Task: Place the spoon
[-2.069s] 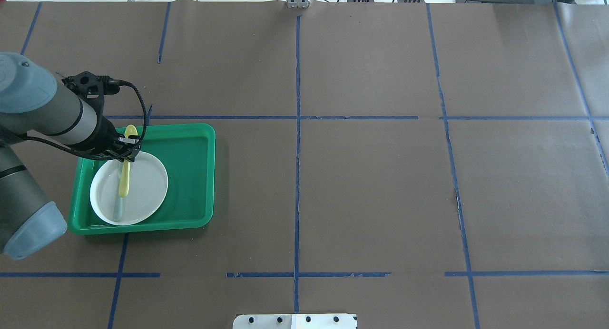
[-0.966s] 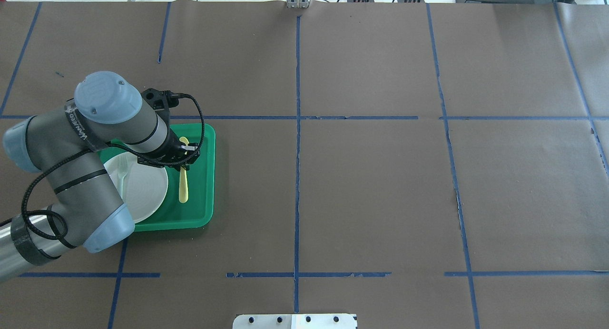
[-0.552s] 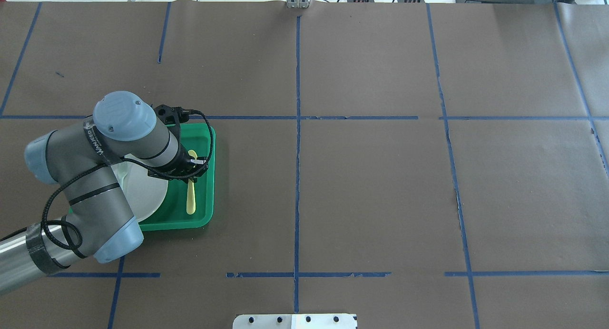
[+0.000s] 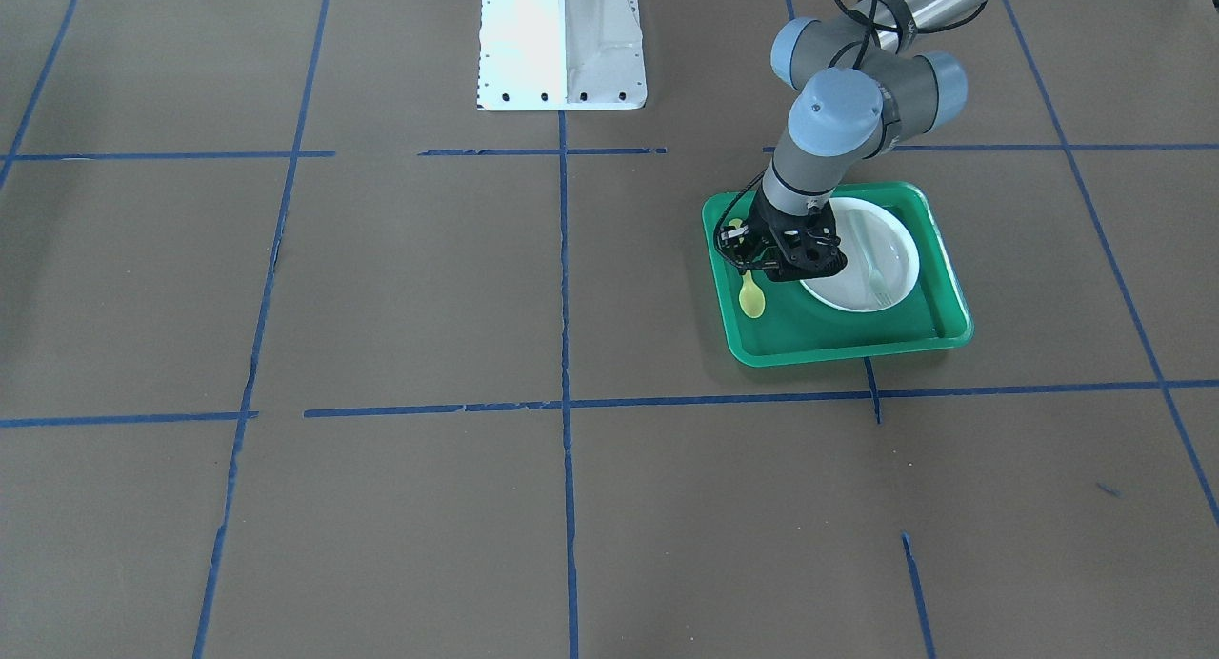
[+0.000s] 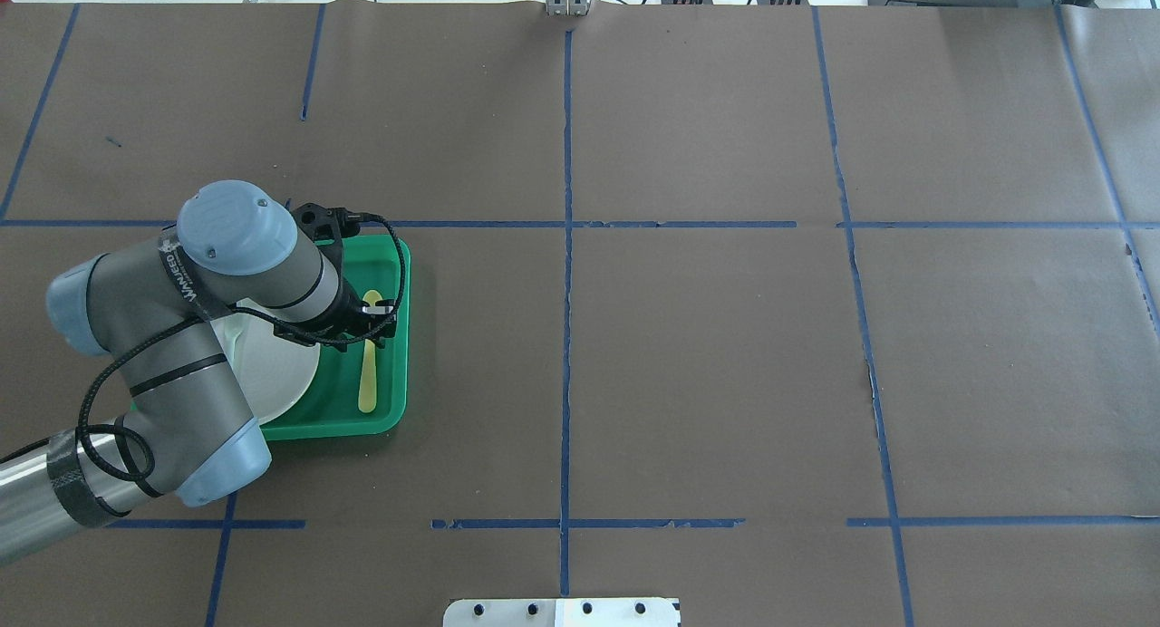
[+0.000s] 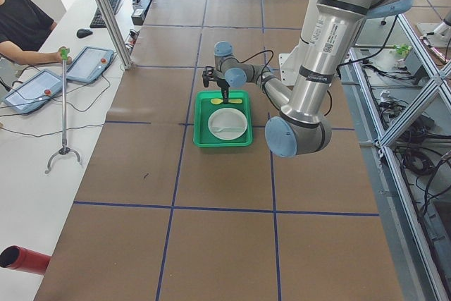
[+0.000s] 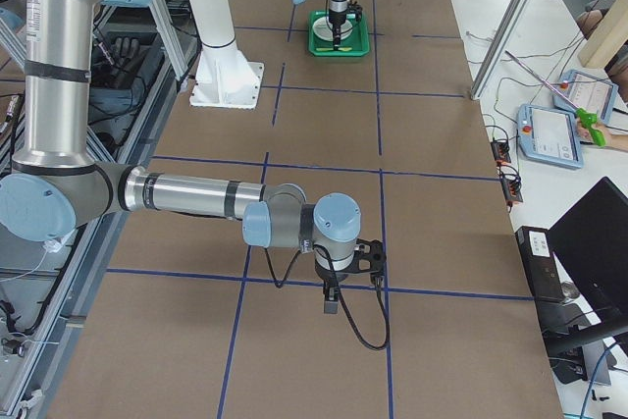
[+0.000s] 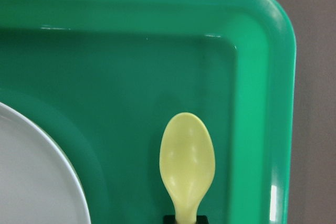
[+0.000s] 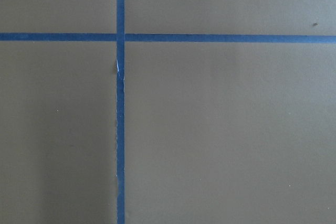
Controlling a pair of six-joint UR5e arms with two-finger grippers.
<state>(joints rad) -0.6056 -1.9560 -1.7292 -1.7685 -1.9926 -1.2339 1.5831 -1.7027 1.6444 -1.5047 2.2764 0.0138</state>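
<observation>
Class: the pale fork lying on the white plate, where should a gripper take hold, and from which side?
Probably the slim handle of the fork, mid-length, from straight above, fingers straddling it: it lies flat on the plate, and the raised tray rim blocks sideways approaches.

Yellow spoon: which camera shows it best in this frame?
Overhead exterior: the spoon shows almost full length over the green tray, beside the white plate, with only its neck under the left claw. The left wrist view shows just the bowl, close up; front-facing, mostly the bowl; the side views, too small to judge.
</observation>
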